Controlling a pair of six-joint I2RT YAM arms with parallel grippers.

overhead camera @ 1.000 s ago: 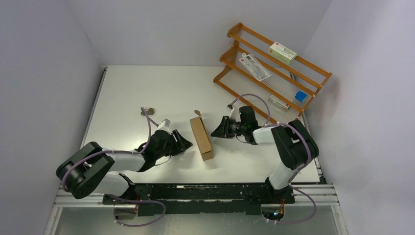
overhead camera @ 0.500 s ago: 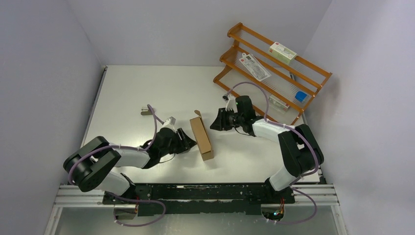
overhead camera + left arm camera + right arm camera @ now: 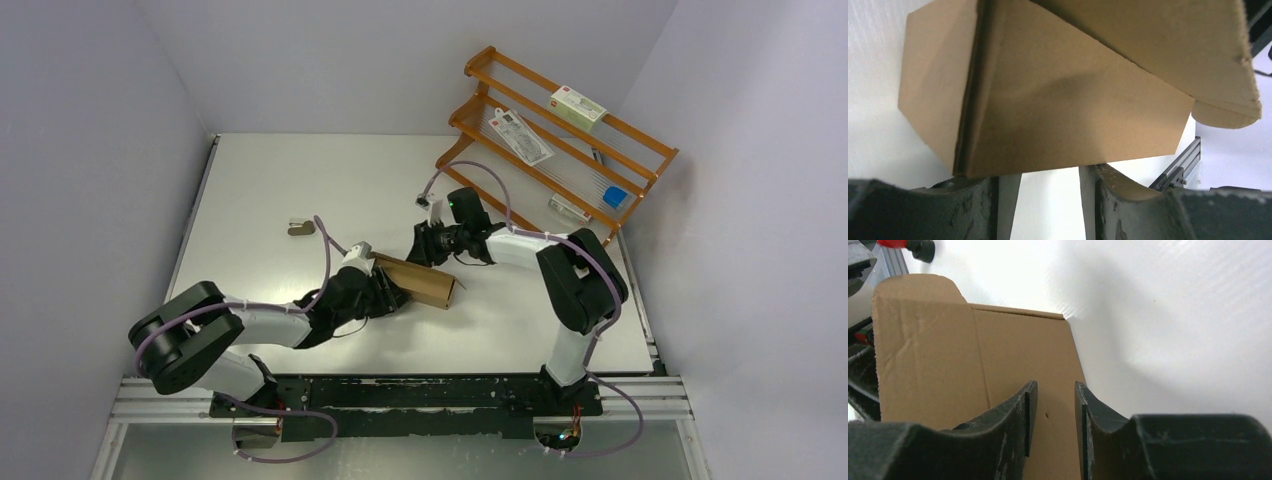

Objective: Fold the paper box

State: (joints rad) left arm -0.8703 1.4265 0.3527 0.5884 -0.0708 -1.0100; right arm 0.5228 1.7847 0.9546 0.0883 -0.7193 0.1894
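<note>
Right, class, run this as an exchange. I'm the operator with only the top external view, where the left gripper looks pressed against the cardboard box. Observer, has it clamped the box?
Observer: No. On the left wrist view the left gripper is open, with bare table between its jaws. The cardboard box lies at the fingertips, not between them.
Operator: And the right gripper?
Observer: Its wrist view shows the right gripper open only narrowly. A box panel shows behind the gap, and nothing is pinched.
Operator: Any loose flap?
Observer: A rounded tab projects from that panel's far edge.
</note>
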